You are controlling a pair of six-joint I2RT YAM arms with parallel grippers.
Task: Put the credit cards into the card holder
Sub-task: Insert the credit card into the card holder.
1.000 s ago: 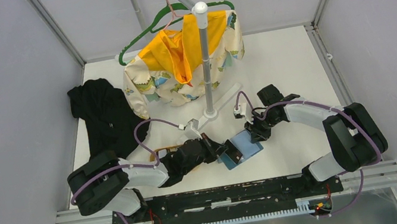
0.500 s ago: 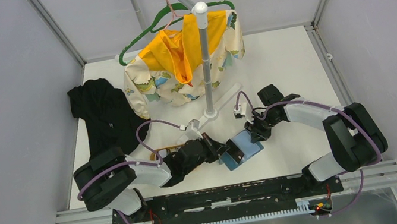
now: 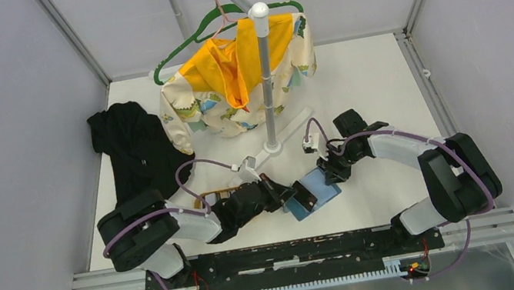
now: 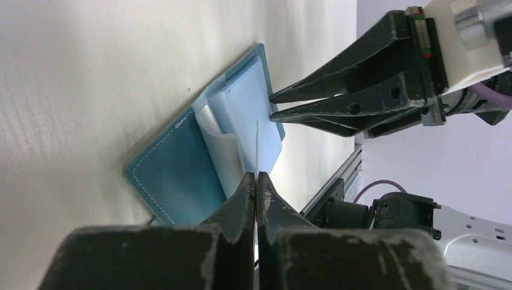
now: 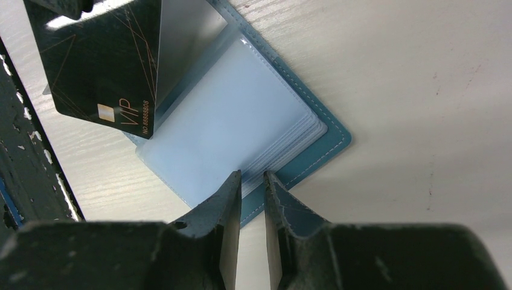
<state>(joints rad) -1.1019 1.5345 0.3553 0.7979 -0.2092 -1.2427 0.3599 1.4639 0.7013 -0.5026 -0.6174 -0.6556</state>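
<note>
The teal card holder (image 3: 320, 185) lies open on the table, its pale plastic pages (image 5: 235, 115) facing up. My left gripper (image 3: 291, 195) is shut on a black VIP credit card (image 5: 99, 66) and holds it tilted over the holder's left half. In the left wrist view the card shows edge-on as a thin line (image 4: 258, 145) above the shut fingertips (image 4: 257, 176). My right gripper (image 3: 333, 173) is at the holder's far edge. Its jaws (image 5: 252, 176) stand a narrow gap apart around the edge of the page stack. Other cards are out of view.
A tan wooden tray (image 3: 207, 196) lies partly under my left arm. A black garment (image 3: 137, 152) lies at the left. A rack pole (image 3: 265, 81) with a yellow patterned shirt (image 3: 228, 79) on a green hanger stands behind the holder.
My left arm's elbow has shifted slightly to the right. The card, the holder and the right gripper stay where they were.
</note>
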